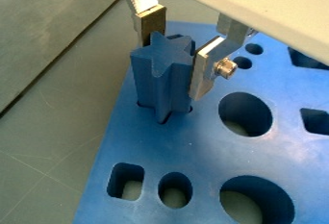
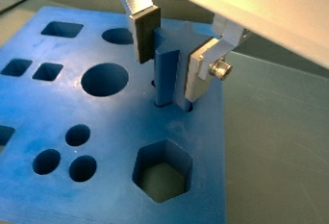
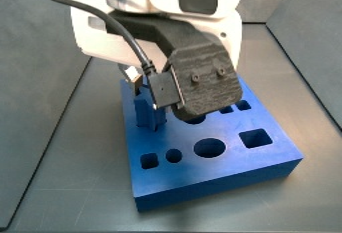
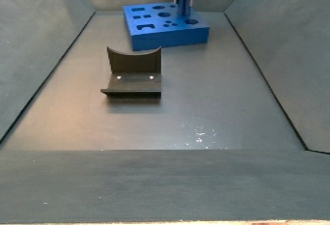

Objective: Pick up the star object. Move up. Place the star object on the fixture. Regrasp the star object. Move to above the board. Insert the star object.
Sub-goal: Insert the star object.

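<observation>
The star object [image 1: 162,79], a small blue ridged prism, stands upright with its lower end in the star-shaped hole of the board [image 1: 193,185]; most of its length rises above the blue slab. My gripper [image 1: 174,50] is shut on the star object, a silver finger with a dark pad against each side near its top. Both wrist views show this, with the star object [image 2: 168,79] between the plates and the gripper [image 2: 171,60] straddling it. In a side view the gripper [image 3: 152,102] hangs over the board's [image 3: 214,172] far left part.
The fixture [image 4: 131,74], a dark block with a curved notch, sits on the grey floor in front of the board [image 4: 161,28]. Sloping grey walls close in both sides. Round, square and hexagon holes [image 2: 161,170] lie around the star object.
</observation>
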